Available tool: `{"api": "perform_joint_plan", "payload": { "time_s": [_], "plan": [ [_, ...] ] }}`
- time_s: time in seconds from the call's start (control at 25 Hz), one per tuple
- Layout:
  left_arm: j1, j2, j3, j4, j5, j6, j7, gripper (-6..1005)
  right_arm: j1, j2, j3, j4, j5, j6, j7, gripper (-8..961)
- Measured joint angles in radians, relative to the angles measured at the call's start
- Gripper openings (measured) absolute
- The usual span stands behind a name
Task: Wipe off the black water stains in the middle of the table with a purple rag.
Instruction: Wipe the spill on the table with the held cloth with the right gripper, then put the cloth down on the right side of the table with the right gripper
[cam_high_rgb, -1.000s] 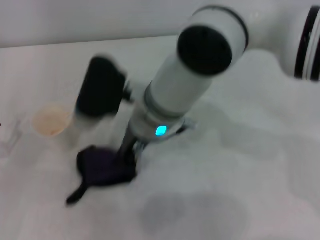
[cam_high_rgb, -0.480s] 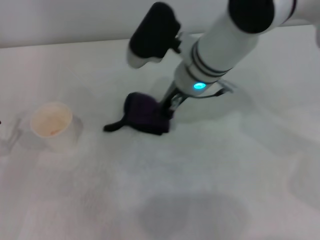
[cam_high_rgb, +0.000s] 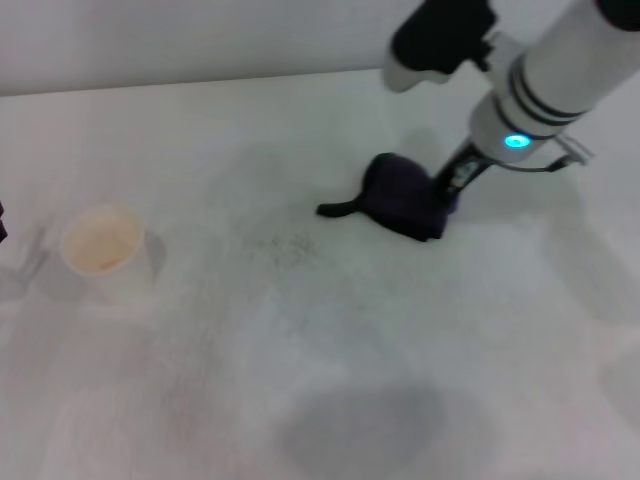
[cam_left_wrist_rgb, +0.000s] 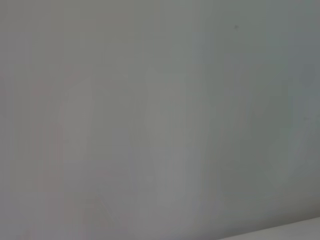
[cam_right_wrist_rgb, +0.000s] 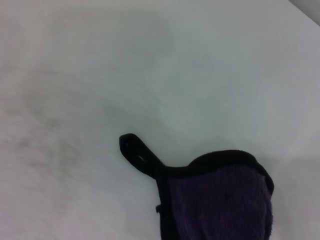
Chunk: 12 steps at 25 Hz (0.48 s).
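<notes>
Purple rag (cam_high_rgb: 403, 201) bunched on table (cam_high_rgb: 300, 380), far right of middle, strap tail trailing left. Soft, light, floppy, so better pinched mid-bunch. Right gripper (cam_high_rgb: 447, 189) pinching it, nearly closed.

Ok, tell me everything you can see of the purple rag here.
The rag is a small, dark purple cloth, soft and fuzzy-looking, with black edging and a thin black strap tail trailing toward the robot's left. It lies bunched on the white table, right of centre and toward the far edge. The right gripper comes down onto its right end and touches it there; the fingers pinch it. Nothing else touches the rag.
</notes>
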Motion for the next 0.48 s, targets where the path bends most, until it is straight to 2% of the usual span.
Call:
{"api": "perform_joint_plan", "payload": {
  "time_s": [0.16, 0.48],
  "plan": [
    [-0.007, 0.001, 0.0, 0.001, 0.0, 0.002, 0.0, 877, -0.042, -0.003, 0.092, 0.0, -0.047, 0.02, -0.029, 123],
    [-0.022, 0.002, -0.002, 0.005, 0.0, 0.025, 0.001, 876, -0.1, -0.008, 0.202, 0.001, -0.119, 0.057, -0.047, 123]
  ]
}}
